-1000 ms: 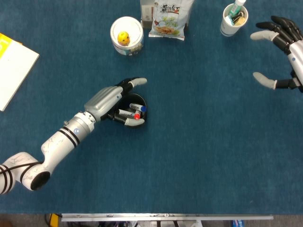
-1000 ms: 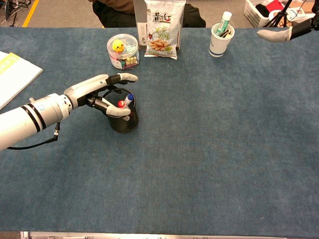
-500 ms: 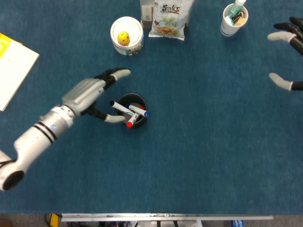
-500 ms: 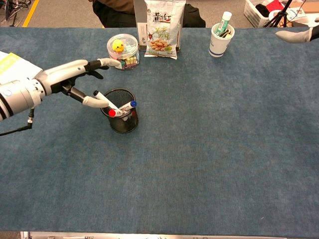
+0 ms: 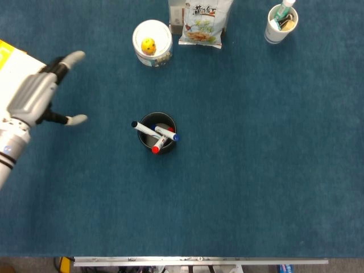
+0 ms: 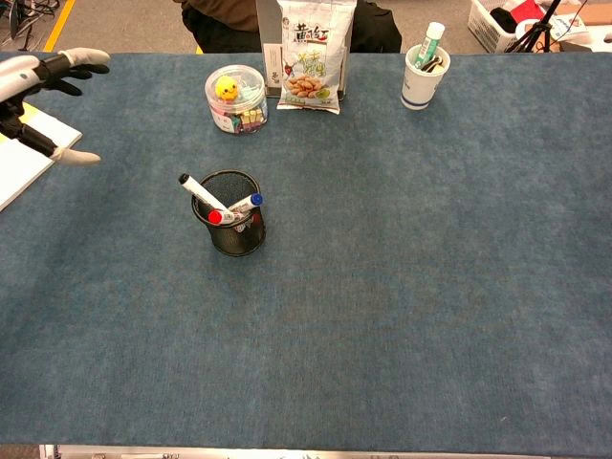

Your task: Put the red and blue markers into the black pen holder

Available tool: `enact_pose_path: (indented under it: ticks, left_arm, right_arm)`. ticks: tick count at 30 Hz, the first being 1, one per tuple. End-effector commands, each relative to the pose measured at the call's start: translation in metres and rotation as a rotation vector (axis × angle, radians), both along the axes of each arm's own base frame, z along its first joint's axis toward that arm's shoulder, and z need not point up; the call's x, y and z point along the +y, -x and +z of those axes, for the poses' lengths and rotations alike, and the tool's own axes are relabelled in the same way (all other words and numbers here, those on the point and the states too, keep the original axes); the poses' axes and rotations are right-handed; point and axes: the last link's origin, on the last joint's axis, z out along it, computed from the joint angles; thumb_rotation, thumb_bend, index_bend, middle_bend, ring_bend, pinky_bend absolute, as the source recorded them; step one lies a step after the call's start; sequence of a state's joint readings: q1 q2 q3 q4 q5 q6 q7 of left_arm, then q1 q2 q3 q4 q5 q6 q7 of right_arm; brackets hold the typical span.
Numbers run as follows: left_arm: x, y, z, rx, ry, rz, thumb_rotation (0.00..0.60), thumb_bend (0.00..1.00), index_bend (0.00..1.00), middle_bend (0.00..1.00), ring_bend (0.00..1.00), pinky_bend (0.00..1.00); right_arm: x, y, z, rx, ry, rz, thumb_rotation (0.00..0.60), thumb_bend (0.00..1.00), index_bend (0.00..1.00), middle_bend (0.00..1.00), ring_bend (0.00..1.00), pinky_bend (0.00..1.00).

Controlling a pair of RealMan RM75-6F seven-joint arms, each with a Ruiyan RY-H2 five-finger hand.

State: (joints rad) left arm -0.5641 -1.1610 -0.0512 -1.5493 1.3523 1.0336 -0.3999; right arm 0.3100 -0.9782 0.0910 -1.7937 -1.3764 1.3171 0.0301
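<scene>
The black mesh pen holder stands left of the table's middle. Inside it lean a red-capped marker, a blue-capped marker and a black-capped one. My left hand hovers far to the left, well clear of the holder, fingers spread and holding nothing. My right hand shows in neither view.
A clear tub with a yellow duck and a snack bag stand at the back. A white cup with a green glue stick and clips sits at the back right. A white and yellow book lies at the left edge.
My left hand has let go at the holder and drawn back far to the left, leaving the markers inside. My right hand has slid out of view to the right.
</scene>
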Motion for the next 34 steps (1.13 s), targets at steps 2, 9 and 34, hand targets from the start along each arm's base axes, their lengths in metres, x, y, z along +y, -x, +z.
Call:
enact_pose_path:
  ticks: [2, 9, 34]
  left_arm:
    - [-0.013, 0.024, 0.018, 0.149, -0.159, -0.005, 0.6, 0.11, 0.04, 0.11, 0.09, 0.14]
    - [-0.046, 0.042, 0.032, 0.291, -0.277, -0.007, 0.6, 0.11, 0.05, 0.11, 0.09, 0.14]
    - [-0.095, 0.056, 0.049, 0.411, -0.394, 0.087, 0.6, 0.11, 0.07, 0.12, 0.1, 0.14]
  right_arm:
    - [0.019, 0.016, 0.006, 0.052, 0.046, -0.047, 0.6, 0.26, 0.28, 0.23, 0.04, 0.0]
    - [0.044, 0.031, 0.011, 0.056, 0.089, -0.096, 0.6, 0.26, 0.28, 0.23, 0.05, 0.0]
    - [0.068, 0.037, 0.009, 0.042, 0.116, -0.122, 0.6, 0.26, 0.28, 0.25, 0.05, 0.0]
